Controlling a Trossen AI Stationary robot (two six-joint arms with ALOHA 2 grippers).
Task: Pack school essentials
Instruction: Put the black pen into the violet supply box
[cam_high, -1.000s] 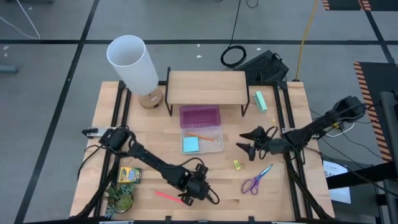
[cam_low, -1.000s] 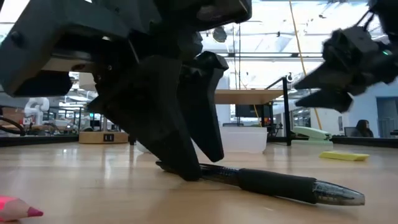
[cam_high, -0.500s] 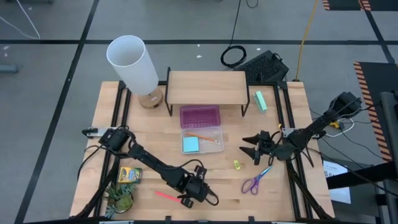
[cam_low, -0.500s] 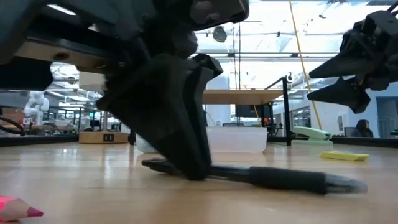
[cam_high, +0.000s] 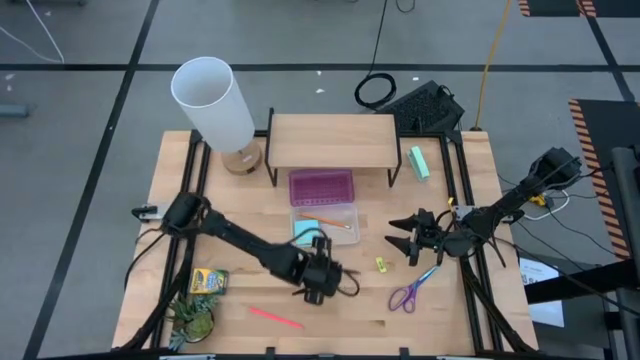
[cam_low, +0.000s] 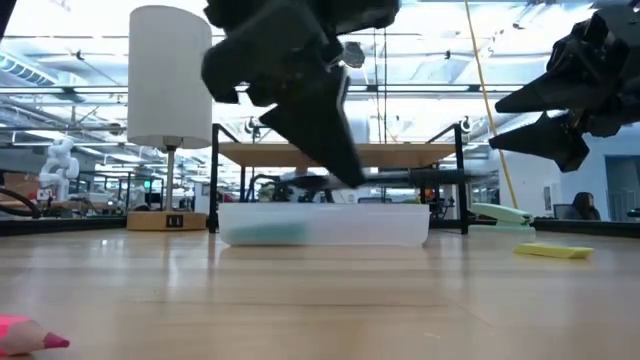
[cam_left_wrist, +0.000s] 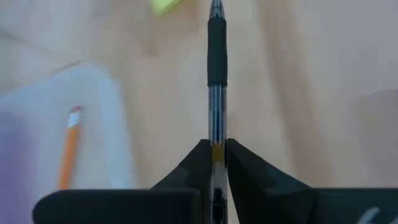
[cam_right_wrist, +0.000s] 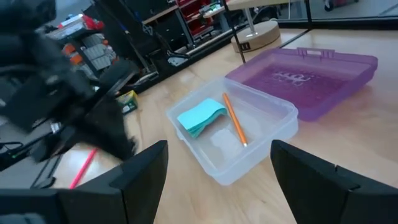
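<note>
— Where is the black pen (cam_left_wrist: 215, 81)?

— Up off the table. The left gripper (cam_high: 318, 277) pinches its clear end, just beside the clear box (cam_high: 343, 238).

— What is in the box?

— A blue note pad (cam_right_wrist: 200, 117) and an orange pencil (cam_right_wrist: 234, 118).

— And the right gripper (cam_high: 408, 236)?

— Its fingers are spread wide, holding nothing, over the scissors (cam_high: 411, 290) and tiny yellow piece (cam_high: 380, 265).

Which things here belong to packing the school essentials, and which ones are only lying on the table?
For the job: pen in the left gripper, note pad in the box, crayons, scissors, pink stick, yellow piece.

Lying about: lamp, shelf, mint block, potted plant.
</note>
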